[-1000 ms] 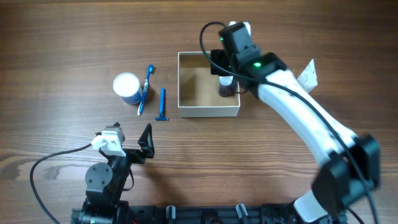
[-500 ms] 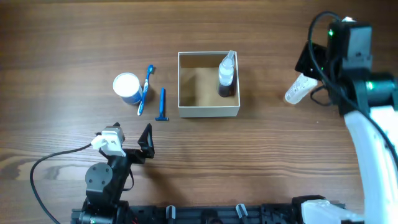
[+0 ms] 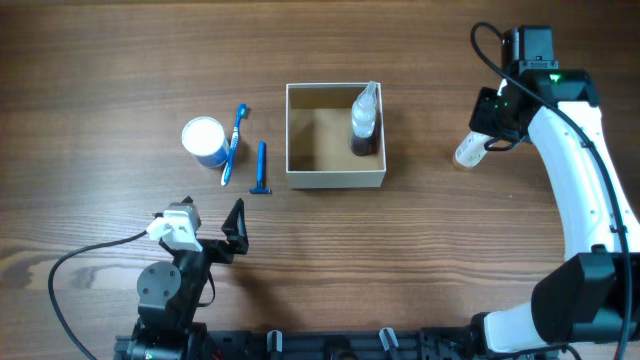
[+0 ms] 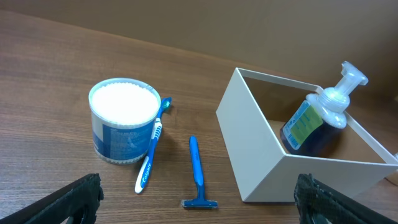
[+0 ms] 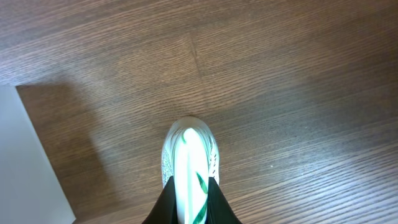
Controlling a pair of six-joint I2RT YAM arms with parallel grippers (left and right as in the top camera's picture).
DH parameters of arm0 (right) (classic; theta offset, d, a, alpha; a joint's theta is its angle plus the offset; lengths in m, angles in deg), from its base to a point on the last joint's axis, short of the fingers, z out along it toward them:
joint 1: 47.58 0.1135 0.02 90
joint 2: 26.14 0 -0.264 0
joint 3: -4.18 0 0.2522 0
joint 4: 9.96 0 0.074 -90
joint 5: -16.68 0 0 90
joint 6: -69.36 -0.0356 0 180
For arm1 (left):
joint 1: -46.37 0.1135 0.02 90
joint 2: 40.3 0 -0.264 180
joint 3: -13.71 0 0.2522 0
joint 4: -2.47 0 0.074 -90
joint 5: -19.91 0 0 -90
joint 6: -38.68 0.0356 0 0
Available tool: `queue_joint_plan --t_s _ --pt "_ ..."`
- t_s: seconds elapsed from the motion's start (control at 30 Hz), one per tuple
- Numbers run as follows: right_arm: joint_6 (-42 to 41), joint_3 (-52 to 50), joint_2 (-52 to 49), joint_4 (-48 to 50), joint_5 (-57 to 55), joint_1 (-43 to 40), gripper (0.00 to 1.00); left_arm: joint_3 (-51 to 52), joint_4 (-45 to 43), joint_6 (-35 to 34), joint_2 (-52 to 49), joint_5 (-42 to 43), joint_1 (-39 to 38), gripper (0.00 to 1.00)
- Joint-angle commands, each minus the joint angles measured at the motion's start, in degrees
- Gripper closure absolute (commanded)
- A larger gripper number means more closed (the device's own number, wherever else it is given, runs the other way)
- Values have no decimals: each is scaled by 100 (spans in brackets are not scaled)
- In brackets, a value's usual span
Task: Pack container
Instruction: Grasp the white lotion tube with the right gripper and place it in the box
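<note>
Carefully lift the tube [image 3: 466, 151], pinched between the right gripper's [image 5: 188, 194] 2 fingers, then carry it left over the box [image 3: 335, 179].

Right wrist view: the white, green-striped tube [image 5: 186, 162] runs off your bottom edge; its lower end is unseen.

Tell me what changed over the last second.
The right claw let go of the pump bottle inside the container, swung right, and now grips the white tube, which has shifted slightly left and toward the robot. The bottle stays in the container; the left claw, jar, toothbrush and razor have not moved.
</note>
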Motion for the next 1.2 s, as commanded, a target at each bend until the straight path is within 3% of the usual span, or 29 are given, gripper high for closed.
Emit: queue_joint_plan --t_s 0.0,0.23,0.37,0.6,0.83,1.07,1.1,1.13,1.17 --pt "-11 61 680 37 98 61 96 26 -13 90 26 68 50 0" --pt "7 61 2828 144 697 1143 96 26 -13 90 26 68 50 0" --pt "-22 61 3338 179 841 2013 96 26 -13 90 26 68 50 0" --pt "-293 59 2312 295 1143 2743 96 26 -13 90 26 68 50 0" --pt "-466 59 1154 363 201 2756 96 26 -13 90 26 68 52 0" --pt "-463 59 492 411 201 2756 94 26 -13 90 26 68 52 0" --pt "-439 59 444 409 273 2761 81 26 -13 90 26 68 52 0" --pt "-424 52 407 407 343 2761 57 26 -13 90 26 68 50 0" --pt "-422 52 400 407 339 2761 55 26 -13 90 26 68 50 0"
